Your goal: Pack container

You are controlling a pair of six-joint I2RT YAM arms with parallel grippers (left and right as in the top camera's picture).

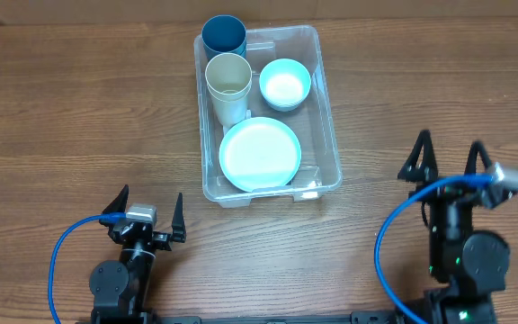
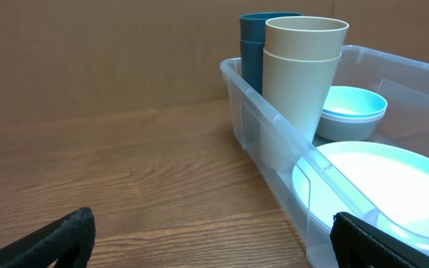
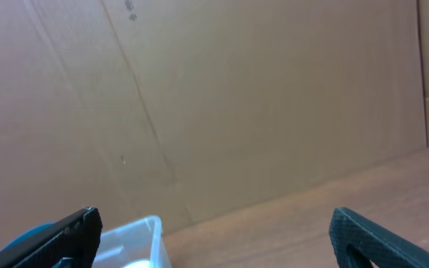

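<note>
Left gripper (image 1: 150, 194), right gripper (image 1: 450, 141) — jaws wide

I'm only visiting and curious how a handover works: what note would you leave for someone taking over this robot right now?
The left gripper is open and empty, near the table's front edge, apart from the container.
The right gripper is open and empty, off to the container's right, not touching it.
The container sits mid-table and holds the stacked blue cups, the stacked cream cups, a light blue bowl and a light blue plate.
Done: those items are inside.
Left: nothing shows outside the container, so packing looks finished. Check before stopping.
</note>
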